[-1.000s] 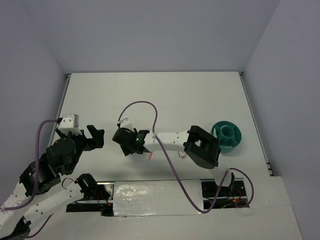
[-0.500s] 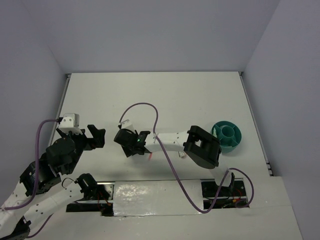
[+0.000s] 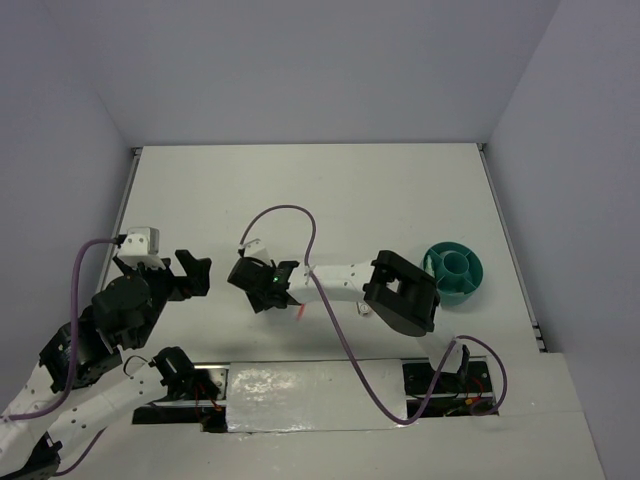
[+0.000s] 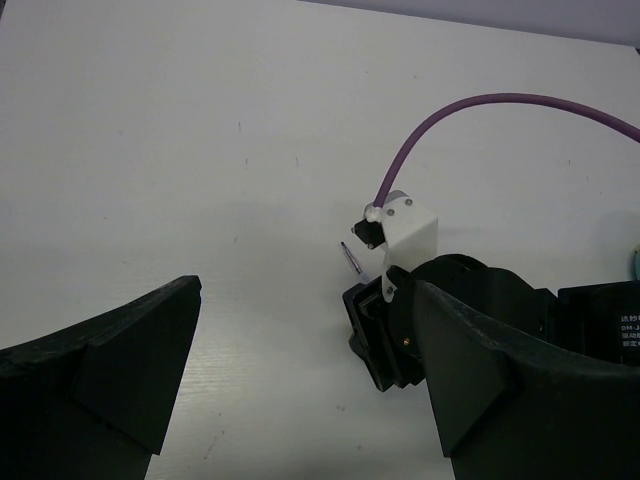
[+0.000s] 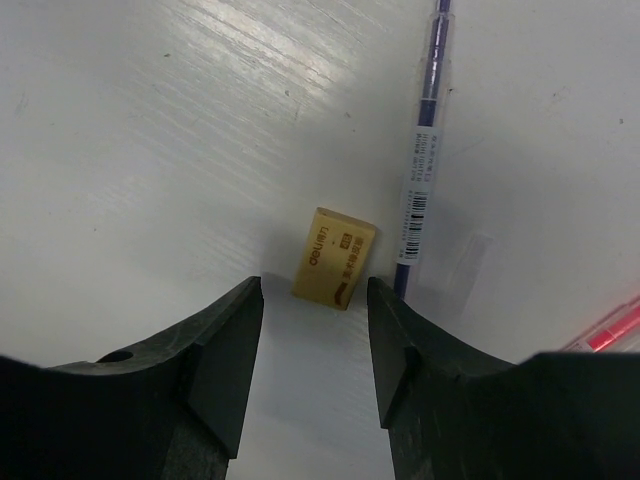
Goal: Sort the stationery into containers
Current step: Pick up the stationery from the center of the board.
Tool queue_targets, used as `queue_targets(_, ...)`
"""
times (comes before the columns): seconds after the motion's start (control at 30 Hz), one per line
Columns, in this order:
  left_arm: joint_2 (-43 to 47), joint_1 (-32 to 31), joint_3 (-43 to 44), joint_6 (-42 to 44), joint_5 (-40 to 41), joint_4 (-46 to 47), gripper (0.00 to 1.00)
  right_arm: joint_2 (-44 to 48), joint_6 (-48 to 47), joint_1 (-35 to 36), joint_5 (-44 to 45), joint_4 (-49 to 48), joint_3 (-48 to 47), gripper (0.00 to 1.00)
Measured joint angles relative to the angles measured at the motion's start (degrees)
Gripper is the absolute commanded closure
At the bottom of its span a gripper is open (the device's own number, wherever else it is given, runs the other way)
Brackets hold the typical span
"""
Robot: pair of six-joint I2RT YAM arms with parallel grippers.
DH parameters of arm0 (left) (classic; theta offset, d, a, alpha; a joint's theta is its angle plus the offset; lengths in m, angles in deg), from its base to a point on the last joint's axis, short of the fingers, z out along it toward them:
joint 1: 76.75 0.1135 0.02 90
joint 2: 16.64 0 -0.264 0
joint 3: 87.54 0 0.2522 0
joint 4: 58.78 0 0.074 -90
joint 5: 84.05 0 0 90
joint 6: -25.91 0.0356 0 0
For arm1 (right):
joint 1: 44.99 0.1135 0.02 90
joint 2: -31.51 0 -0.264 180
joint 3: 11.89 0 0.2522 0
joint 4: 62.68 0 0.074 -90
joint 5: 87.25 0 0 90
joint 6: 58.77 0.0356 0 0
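A yellow-brown block (image 5: pixel 334 257) lies flat on the white table, its near end just between the tips of my right gripper (image 5: pixel 313 287). The jaws stand open on either side of it with a gap on both sides. A thin pen (image 5: pixel 420 170) with a barcode label lies right beside the block, close to the right finger (image 5: pixel 400 350). A pink-red pen (image 5: pixel 612 325) shows at the lower right, and its tip (image 3: pixel 300 311) pokes out below the right gripper (image 3: pixel 255 283). The teal cup (image 3: pixel 456 273) stands at the right. My left gripper (image 3: pixel 185 275) hangs open and holds nothing.
The right arm's purple cable (image 3: pixel 290 215) loops above its wrist. In the left wrist view, the right gripper's body (image 4: pixel 400 330) sits close ahead of the left gripper (image 4: pixel 305 288), with a pen end (image 4: pixel 351 257) beside it. Walls bound the table on three sides.
The right gripper has shifted slightly right and down over the block, and its jaws have narrowed. The left arm has stayed where it was.
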Motion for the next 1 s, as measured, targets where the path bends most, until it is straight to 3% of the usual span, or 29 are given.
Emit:
queue_targets(0.1, 0.17, 0.00, 0.00, 0.70, -0.17, 0.02, 0.01, -0.04, 0.22, 0.00, 0.20, 0.42, 0.00, 0.48)
queue_targets(0.67, 0.33, 0.00, -0.66, 0.87, -0.39, 0.63, 0.01, 1.01, -1.53, -0.11, -1.86, -2.99, 1.73, 0.78)
queue_targets(0.83, 1.09, 0.00, -0.66, 0.59, -0.42, 0.76, 0.01, 8.68, -4.63, 0.17, -3.28, -8.09, 10.05, 0.81)
queue_targets(1.0, 1.09, 0.00, -0.66, -2.89, -2.80, 0.92, 0.01, 22.29, -10.14, 0.72, -4.55, -15.56, 19.91, 0.84)
